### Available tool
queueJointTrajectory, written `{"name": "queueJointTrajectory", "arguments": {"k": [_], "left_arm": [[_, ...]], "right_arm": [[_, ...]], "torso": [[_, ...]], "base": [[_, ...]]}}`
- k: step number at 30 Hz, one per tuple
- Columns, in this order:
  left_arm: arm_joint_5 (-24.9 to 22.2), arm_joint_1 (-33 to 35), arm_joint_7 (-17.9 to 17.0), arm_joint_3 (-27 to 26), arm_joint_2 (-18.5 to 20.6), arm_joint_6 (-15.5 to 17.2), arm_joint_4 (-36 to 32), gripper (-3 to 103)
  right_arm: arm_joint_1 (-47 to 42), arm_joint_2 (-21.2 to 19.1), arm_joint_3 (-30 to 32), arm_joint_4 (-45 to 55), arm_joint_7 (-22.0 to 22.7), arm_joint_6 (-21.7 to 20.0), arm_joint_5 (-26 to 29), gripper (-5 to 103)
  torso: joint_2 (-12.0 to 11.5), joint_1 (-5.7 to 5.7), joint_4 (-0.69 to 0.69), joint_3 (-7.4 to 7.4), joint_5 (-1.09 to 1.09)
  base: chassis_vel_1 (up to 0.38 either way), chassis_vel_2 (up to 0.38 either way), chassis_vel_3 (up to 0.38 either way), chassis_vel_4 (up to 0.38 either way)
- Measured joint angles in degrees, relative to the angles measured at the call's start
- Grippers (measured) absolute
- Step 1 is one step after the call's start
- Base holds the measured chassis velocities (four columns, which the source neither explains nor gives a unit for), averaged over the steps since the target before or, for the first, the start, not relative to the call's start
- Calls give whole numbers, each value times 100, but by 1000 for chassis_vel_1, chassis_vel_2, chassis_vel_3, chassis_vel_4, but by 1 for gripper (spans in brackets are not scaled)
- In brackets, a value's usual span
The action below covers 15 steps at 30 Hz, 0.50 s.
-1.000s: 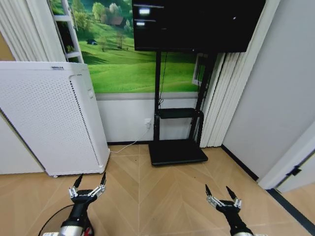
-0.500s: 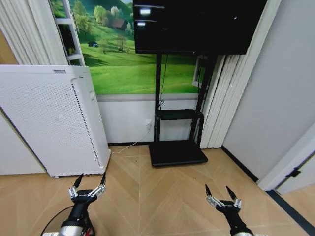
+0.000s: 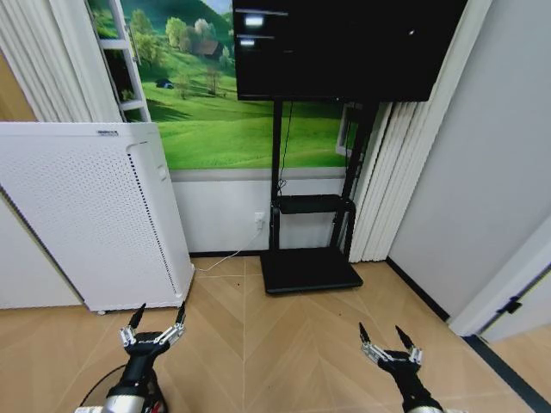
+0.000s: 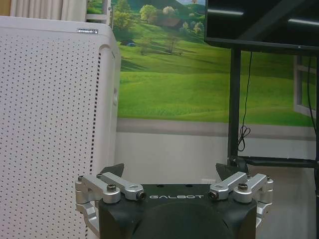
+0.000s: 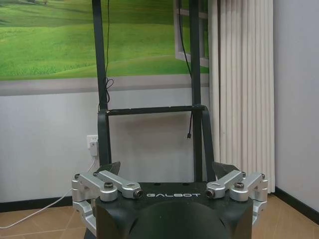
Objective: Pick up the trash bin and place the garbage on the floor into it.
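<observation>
Left gripper (image 3: 155,323) and right gripper (image 3: 386,342) well above floor (image 3: 284,344), fingers spread wide, nothing held. Thin dark arc at bottom-left, possibly trash bin (image 3: 93,396) rim, below left arm. Judged light, stiff wire mesh; rim best hold.

black GALBOT-marked wrists, silver screwed linkages, black pointed fingers (image 4: 113,170)
</observation>
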Motion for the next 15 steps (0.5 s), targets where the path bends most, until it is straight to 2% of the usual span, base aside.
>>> {"name": "queueJointTrajectory", "arguments": {"k": [15], "left_arm": [[0,0,-1,-1,0,0,0,100]], "right_arm": [[0,0,0,0,0,0,0,100]], "torso": [[340,98,2,240,0]], "base": [[29,29,29,24]]}}
